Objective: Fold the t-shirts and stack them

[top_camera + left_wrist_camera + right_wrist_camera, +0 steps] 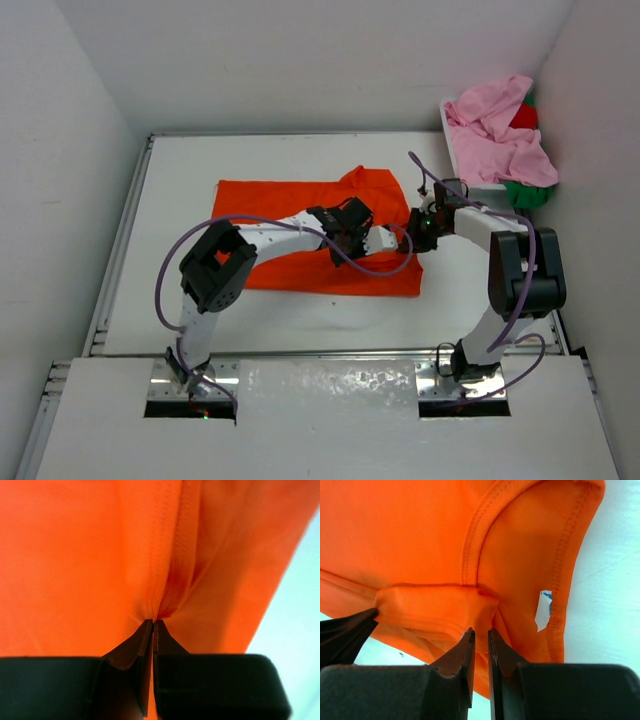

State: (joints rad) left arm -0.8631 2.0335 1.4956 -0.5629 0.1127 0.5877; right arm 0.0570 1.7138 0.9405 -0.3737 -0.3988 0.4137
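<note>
An orange t-shirt (290,215) lies spread flat in the middle of the table. My left gripper (397,243) reaches across it to near its middle and is shut on a pinched ridge of orange cloth (165,580), with the tips (152,621) pressed together. My right gripper (416,238) is right beside it, its jaws (481,632) nearly together on a folded flap of the same shirt (420,530) near the collar and the white label (544,611). A pink t-shirt (500,135) is heaped over a red one (523,117) and a green one (525,193) at the back right.
A white basket (447,125) in the back right corner holds the heap of shirts. White walls close in the table at the left, back and right. A dark finger of the left gripper (345,630) shows at the left edge of the right wrist view.
</note>
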